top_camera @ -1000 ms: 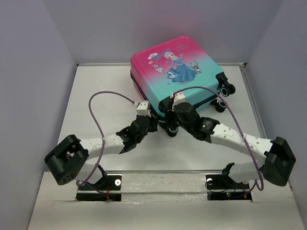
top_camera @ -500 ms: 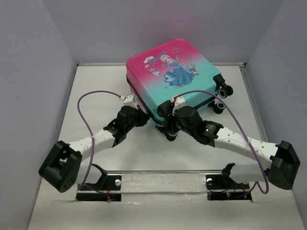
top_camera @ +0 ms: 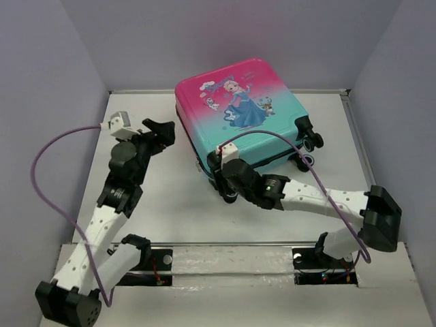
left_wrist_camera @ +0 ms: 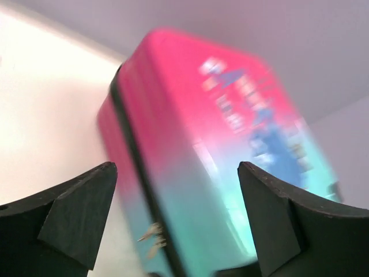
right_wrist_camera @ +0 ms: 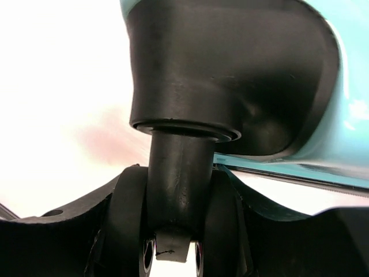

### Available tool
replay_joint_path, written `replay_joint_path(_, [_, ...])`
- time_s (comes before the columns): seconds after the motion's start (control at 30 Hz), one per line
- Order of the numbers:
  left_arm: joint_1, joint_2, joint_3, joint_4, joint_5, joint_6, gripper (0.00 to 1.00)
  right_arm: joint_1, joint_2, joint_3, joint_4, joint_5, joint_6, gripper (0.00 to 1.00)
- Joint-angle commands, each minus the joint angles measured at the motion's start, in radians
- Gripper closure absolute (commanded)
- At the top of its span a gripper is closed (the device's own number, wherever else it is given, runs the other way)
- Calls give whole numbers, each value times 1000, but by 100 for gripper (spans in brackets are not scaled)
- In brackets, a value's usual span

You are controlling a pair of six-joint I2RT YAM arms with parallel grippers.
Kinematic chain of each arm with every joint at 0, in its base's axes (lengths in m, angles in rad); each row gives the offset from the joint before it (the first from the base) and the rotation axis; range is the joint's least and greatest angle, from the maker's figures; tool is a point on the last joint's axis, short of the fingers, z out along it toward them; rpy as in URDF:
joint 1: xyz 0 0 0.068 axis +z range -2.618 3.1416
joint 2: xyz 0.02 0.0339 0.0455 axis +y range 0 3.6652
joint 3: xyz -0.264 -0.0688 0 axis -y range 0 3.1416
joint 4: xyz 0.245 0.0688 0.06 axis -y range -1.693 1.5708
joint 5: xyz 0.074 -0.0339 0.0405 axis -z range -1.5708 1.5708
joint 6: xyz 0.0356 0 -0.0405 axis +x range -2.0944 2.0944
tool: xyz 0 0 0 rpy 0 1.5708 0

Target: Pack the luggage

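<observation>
Risk: the right gripper [top_camera: 221, 182] pinches only the black caster stem [right_wrist_camera: 177, 173] at the near-left corner of the pink-to-teal hard-shell child's suitcase [top_camera: 245, 112]. The round stem could slip out, or a tug could swivel the whole case, w/ nothing steadying it. The case lies shut, print up, at back-centre of the white table [top_camera: 163, 204]. Beside its left edge the left gripper [top_camera: 162, 131] hovers, spread wide, not touching. R arm lies low across the table; L arm reaches fwd, wrist raised.

luggage [left_wrist_camera: 190, 144] print blurred, wheel [right_wrist_camera: 131, 225] cut off below
</observation>
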Motion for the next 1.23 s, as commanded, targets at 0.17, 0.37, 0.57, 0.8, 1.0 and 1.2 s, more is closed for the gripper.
replay_joint_path(0.17, [-9,-252,226,-265,-1,217,1,215,283,348,128,-6,24,47])
replay_joint_path(0.37, [-9,-338,240,-346,25,249,1,215,230,374,42,137,17,0])
replay_joint_path(0.57, [-9,-426,216,-343,129,229,1,215,-75,269,-89,213,29,0])
replay_joint_path(0.8, [-9,-469,226,-324,240,220,1,215,-517,141,-87,300,-84,0])
replay_joint_path(1.0, [-9,-481,237,-308,255,230,1,215,-750,75,-87,455,-124,0])
replay_joint_path(1.2, [-9,-467,216,-288,251,226,1,215,-784,29,-79,516,-137,0])
